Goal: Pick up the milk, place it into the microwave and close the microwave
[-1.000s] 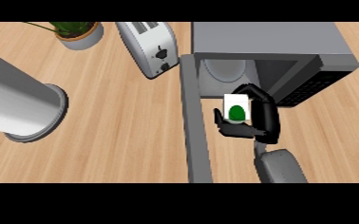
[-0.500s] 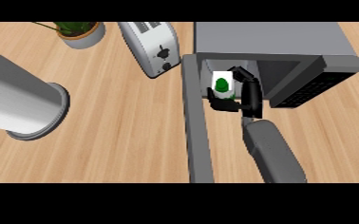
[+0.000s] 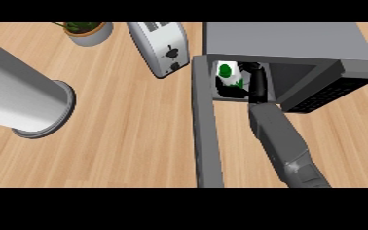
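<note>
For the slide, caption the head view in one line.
Right hand holds the milk carton inside the open microwave, door swung out, toaster alongside.

— How was the light?
— Bright and even; the wooden counter [image 3: 122,122] showed no glare.
— Shadows?
— Only inside the microwave [image 3: 287,44], where the cavity looked dim.

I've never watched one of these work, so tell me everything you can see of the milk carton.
The milk is a small white carton with a green round mark on its face. It sits just inside the open microwave, at the left of the opening, roughly upright. The black right hand curls round its right and lower sides, hiding part of it. Whether its base rests on the microwave floor cannot be seen.
</note>
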Controlling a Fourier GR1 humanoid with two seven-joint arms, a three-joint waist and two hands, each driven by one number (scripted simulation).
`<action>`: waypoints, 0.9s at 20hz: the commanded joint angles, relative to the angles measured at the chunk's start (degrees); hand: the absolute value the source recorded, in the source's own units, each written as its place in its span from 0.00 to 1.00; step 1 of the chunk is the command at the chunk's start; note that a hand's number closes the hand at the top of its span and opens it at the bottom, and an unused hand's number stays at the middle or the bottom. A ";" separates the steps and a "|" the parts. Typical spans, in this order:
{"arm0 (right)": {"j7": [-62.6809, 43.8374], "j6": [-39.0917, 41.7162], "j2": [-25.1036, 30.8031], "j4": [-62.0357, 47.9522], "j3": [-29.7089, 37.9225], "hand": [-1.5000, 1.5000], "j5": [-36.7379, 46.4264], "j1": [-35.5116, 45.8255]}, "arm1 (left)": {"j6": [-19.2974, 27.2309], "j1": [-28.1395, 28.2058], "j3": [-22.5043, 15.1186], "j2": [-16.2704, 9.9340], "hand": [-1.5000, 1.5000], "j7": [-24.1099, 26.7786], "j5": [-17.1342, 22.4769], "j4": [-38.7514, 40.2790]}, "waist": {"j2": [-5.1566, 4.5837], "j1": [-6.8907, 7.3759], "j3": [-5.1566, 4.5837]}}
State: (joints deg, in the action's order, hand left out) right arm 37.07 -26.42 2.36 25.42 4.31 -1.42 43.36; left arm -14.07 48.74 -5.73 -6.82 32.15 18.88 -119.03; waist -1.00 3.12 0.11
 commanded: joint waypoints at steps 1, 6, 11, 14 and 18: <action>1.96 -0.53 1.83 -8.43 1.34 1.00 1.24 4.91 | -0.64 -0.18 -1.20 0.81 0.00 1.72 -1.71 2.51 | -0.31 0.87 0.02; 2.69 -2.47 4.71 -12.66 1.60 1.00 2.76 8.08 | -1.82 0.75 -0.23 -1.35 0.00 0.51 -1.19 0.00 | -0.98 2.57 0.11; 6.96 -6.37 6.59 -14.18 1.06 1.00 4.72 9.23 | -2.17 -1.66 1.05 -1.58 0.00 0.02 0.69 1.11 | -1.57 3.13 0.15; 7.25 -10.33 6.76 -15.81 0.29 1.00 6.29 10.53 | -1.72 -2.57 -1.27 -0.59 0.00 -0.18 -1.20 1.39 | -1.77 3.60 0.16; 8.91 -9.93 7.51 -15.94 2.50 1.00 4.61 11.03 | -2.39 -2.70 1.48 -1.93 0.00 -0.90 1.90 -0.05 | -2.11 3.98 0.24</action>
State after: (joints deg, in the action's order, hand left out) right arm 44.24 -34.50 9.43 10.34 5.88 3.46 53.64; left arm -16.30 46.76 -5.31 -8.24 31.91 19.41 -118.27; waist -2.73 6.65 0.29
